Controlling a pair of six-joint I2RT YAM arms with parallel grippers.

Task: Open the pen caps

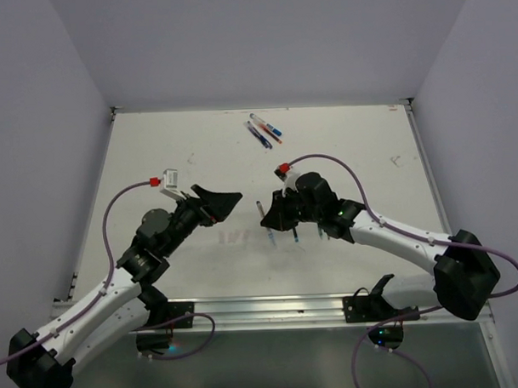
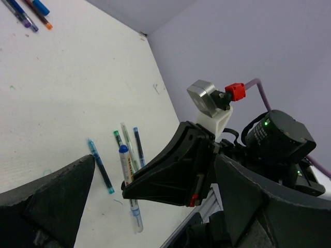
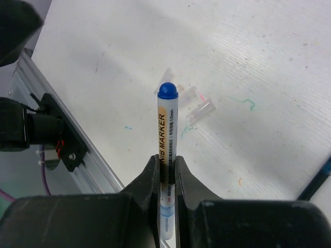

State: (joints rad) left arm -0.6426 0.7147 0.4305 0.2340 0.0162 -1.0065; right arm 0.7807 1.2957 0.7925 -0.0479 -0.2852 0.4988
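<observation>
- Right gripper [image 3: 166, 164] fills the bottom of its wrist view. Two matte black fingers [image 3: 150, 178] are clenched on a pen [image 3: 166, 124], and they flank the lower barrel.
- That pen is a slim whitish stick with printed lettering and a glossy blue rounded end [image 3: 167, 91]. It is held over the near half of the table [image 1: 155, 155], about midway between the side edges. Whether the blue end is a cap or a plug is unclear.
- Three small clear plastic tubes [image 3: 200, 110] lie on the table beyond it, faint against the white, ink-flecked surface.
- Left gripper [image 1: 218, 200] hangs near the right one, jaws spread wide and grasping nothing. Its fingers are cut off in its own wrist view.
- Loose pens [image 2: 101, 166] lie under the right arm.
- Other pens [image 1: 264, 131] lie near the far edge, blue and orange caps among them.
</observation>
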